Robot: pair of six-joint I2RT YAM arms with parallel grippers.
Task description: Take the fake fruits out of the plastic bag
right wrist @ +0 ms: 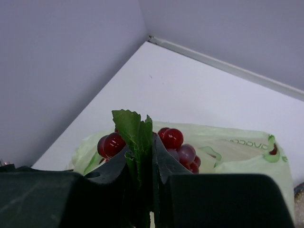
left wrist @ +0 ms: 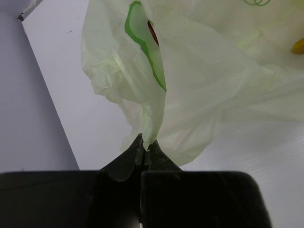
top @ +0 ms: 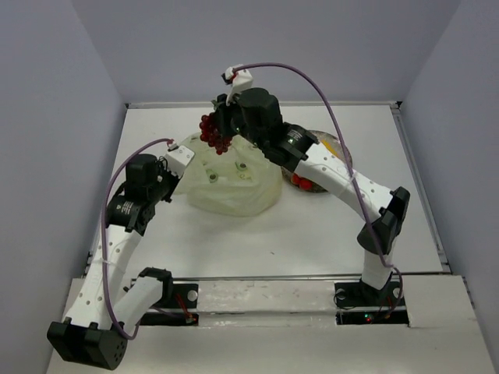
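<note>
Dangling by its green leaf [right wrist: 130, 126] from the clamped right gripper [right wrist: 147, 142], the dark-red plastic grape bunch [top: 214, 134] hangs over the far rim of the crinkly pale-green plastic bag [top: 234, 187], left gripper [left wrist: 144, 148] pinching its near-left edge.

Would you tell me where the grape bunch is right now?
In the top view, the grape bunch hangs from the right gripper, pinched by its leaf, above the far edge of the plastic bag.
</note>
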